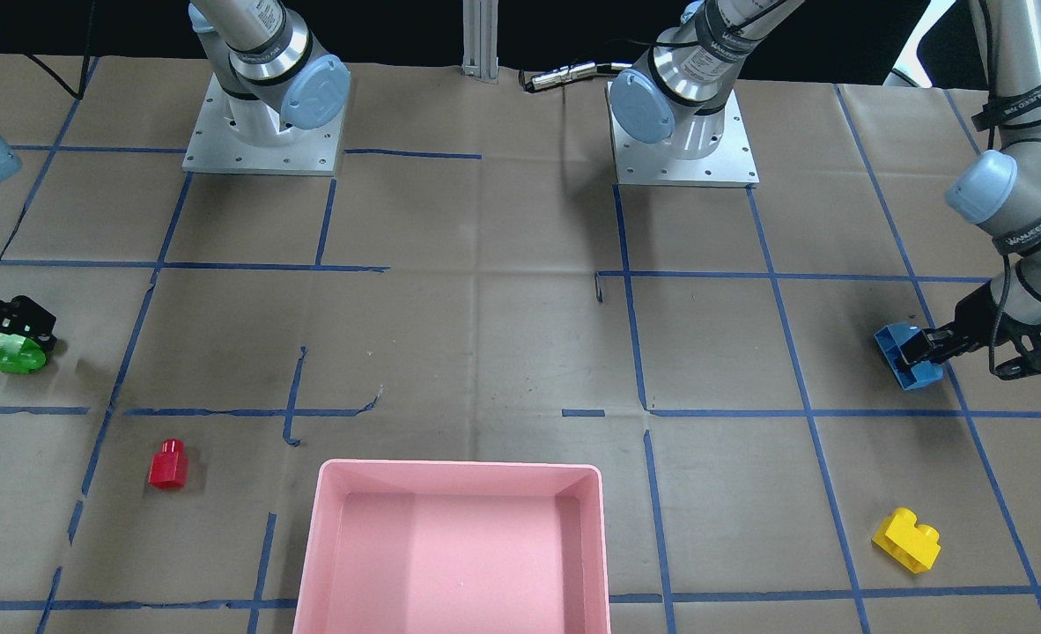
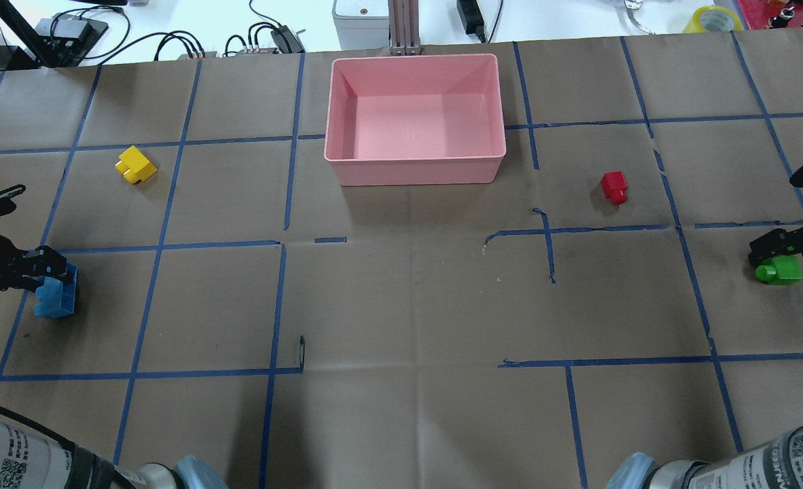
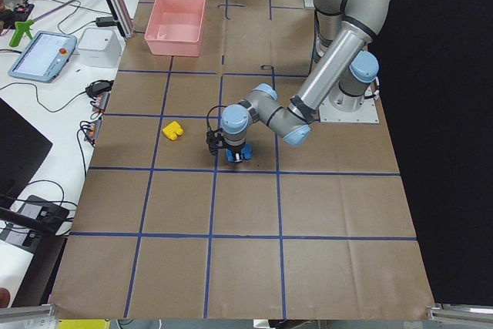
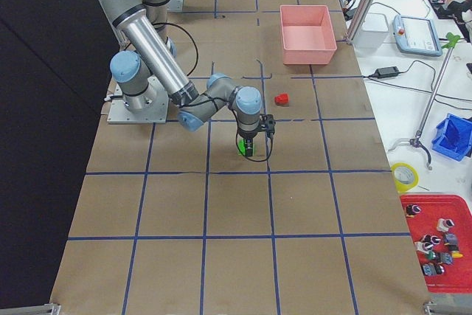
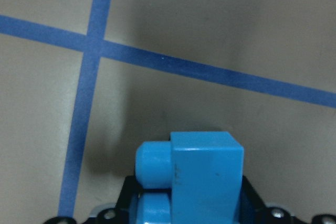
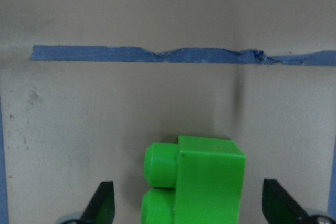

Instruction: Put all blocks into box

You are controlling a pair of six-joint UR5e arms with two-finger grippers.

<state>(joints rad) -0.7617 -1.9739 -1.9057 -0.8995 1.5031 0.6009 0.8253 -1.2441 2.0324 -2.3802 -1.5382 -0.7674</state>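
Note:
My left gripper is shut on the blue brick at the table's left side; in the left wrist view the brick sits tight between the fingers. My right gripper is open, low at the table's right side. Its fingers stand apart on either side of the green brick, not touching it. The green brick rests on the paper. The red brick lies right of the pink box. The yellow brick lies left of it. The box holds nothing.
Brown paper with blue tape lines covers the table. The arm bases stand at the robot's side. Cables and devices lie beyond the far edge, behind the box.

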